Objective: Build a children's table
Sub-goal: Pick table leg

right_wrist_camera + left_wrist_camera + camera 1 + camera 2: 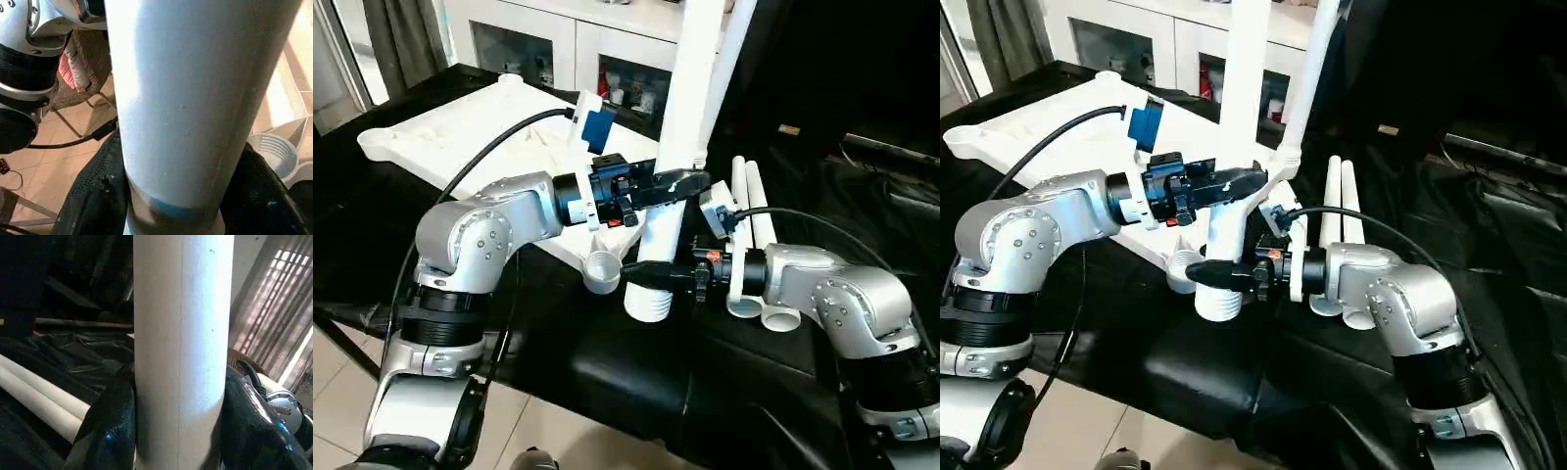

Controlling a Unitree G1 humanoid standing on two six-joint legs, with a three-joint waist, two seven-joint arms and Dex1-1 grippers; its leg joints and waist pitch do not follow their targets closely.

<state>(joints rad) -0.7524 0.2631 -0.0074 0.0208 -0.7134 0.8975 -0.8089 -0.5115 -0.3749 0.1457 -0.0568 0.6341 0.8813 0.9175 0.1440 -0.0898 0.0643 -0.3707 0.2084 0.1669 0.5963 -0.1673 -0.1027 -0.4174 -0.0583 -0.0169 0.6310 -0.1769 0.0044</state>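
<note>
Both tools are gripping one upright white leg (677, 147): the left tool (690, 183) higher up, the right tool (646, 277) near its ribbed end, beside the tabletop (450, 137) corner socket (600, 271).

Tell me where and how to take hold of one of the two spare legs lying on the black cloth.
Grip a spare leg mid-shaft, coming from above with fingers across the tube. The two lie flat, side by side and touching, so take the outer side; their open ends sit by the right gripper.
</note>
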